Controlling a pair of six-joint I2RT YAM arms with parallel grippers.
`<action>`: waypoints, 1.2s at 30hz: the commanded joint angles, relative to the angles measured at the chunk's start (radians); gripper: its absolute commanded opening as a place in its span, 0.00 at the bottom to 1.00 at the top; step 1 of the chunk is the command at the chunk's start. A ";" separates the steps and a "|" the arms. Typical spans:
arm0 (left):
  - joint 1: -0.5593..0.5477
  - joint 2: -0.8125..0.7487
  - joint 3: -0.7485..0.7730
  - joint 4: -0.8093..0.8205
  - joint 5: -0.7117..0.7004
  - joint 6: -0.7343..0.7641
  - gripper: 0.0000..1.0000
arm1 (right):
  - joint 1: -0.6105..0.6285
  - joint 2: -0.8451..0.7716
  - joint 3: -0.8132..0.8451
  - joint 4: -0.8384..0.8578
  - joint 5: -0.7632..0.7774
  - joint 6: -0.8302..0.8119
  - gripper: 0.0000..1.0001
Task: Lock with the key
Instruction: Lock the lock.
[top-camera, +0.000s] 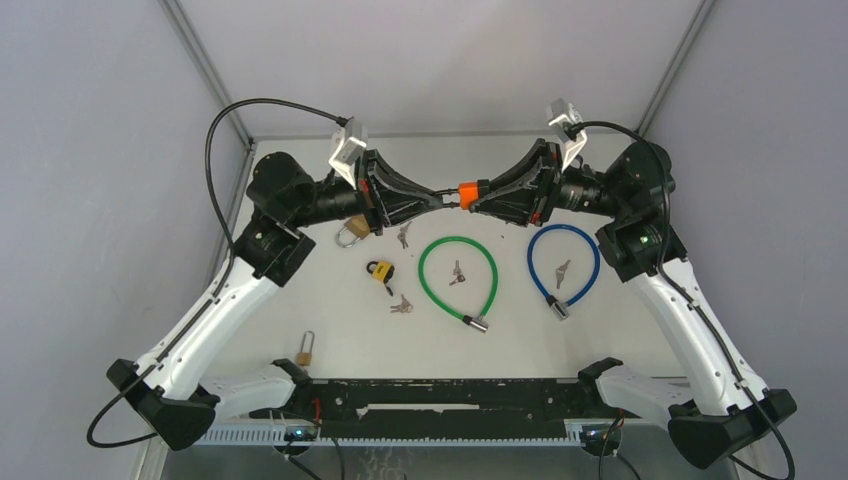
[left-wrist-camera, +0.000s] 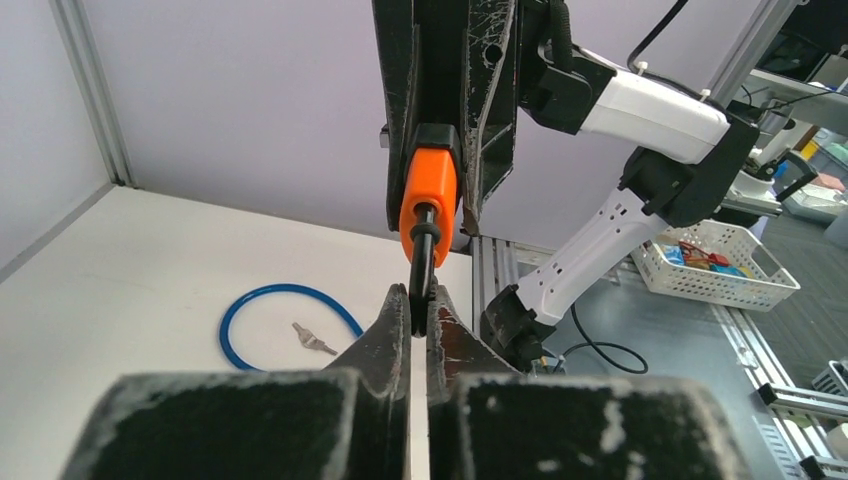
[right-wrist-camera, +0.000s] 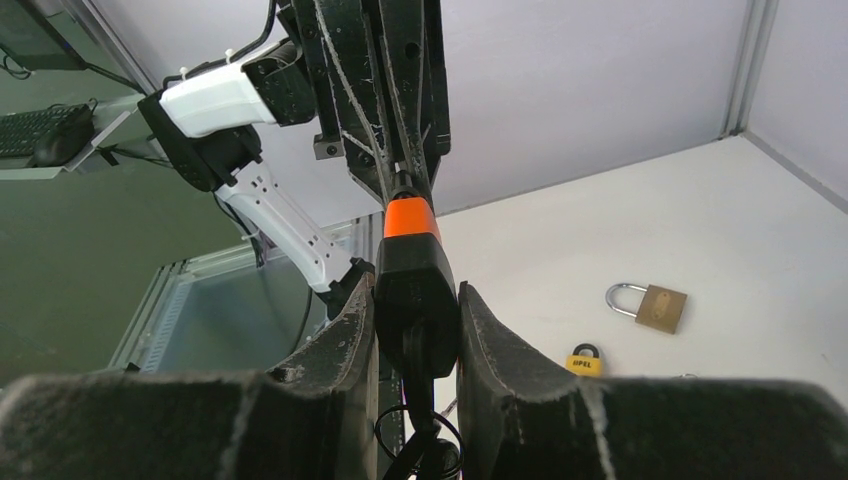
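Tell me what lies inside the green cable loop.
A small set of keys lies inside the green cable loop, not touching it. Nothing covers that spot in the view from above, so no part of it is hidden.

**Soft, even light; blur only close to the wrist lenses**

Bright, diffuse light falls from above on the matt white desk (top-camera: 340, 325), leaving faint, soft-edged shadows beneath the white-and-black robot arms (top-camera: 225, 315) (the walls glow a pale lilac-grey). The overhead view is sharp throughout. In the wrist views the near black padded fingers (left-wrist-camera: 230, 425) of the left gripper (left-wrist-camera: 420, 305) and of the right gripper (right-wrist-camera: 415, 330) loom large and blurred. The glossy orange plastic padlock (left-wrist-camera: 430, 190) stays crisp. The room beyond the desk looks dimmer.
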 joint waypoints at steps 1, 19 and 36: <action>-0.028 0.006 0.045 0.092 0.027 -0.044 0.00 | 0.012 -0.024 0.028 0.053 0.013 -0.010 0.00; -0.173 0.127 -0.010 0.350 -0.058 -0.194 0.00 | 0.080 0.027 -0.085 0.293 0.143 0.122 0.00; -0.235 0.186 0.143 0.283 -0.103 -0.138 0.00 | 0.068 0.044 -0.157 0.129 0.296 0.012 0.00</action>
